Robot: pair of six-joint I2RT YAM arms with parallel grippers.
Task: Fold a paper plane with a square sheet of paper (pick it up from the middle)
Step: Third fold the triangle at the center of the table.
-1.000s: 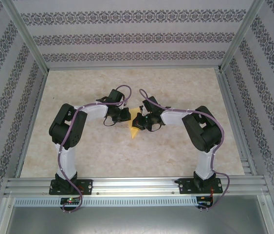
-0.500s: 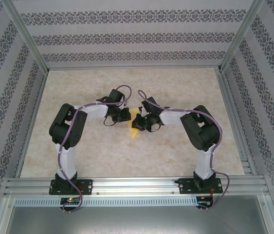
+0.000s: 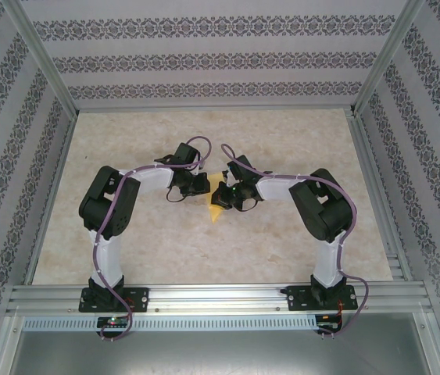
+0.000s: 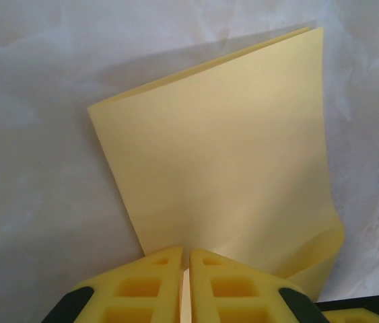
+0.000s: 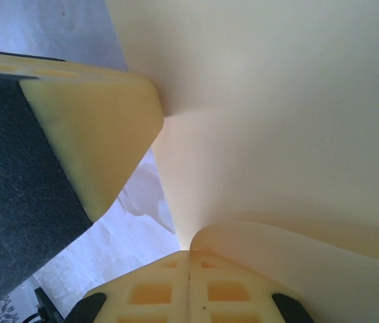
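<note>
The square sheet of paper (image 3: 216, 209) is plain yellow and hangs between my two grippers over the middle of the table. In the left wrist view the sheet (image 4: 223, 155) is doubled over with two loose edges together along its far edge. My left gripper (image 4: 186, 252) is shut on its near edge. My right gripper (image 5: 189, 254) is shut on another edge, where the sheet (image 5: 277, 121) curls over in a loop. The left gripper's finger (image 5: 88, 134) touches the sheet from the left. From above, the left gripper (image 3: 202, 187) and right gripper (image 3: 221, 195) almost meet. The paper plane is out of view.
The beige table top (image 3: 204, 133) stretches around the arms. Patterned walls (image 3: 204, 58) with metal frame posts close in the back and sides. An aluminium rail (image 3: 220, 297) carries both arm bases at the near edge.
The right gripper has come down slightly, and about as much of the yellow sheet shows below the grippers as before. The left arm has stayed put.
</note>
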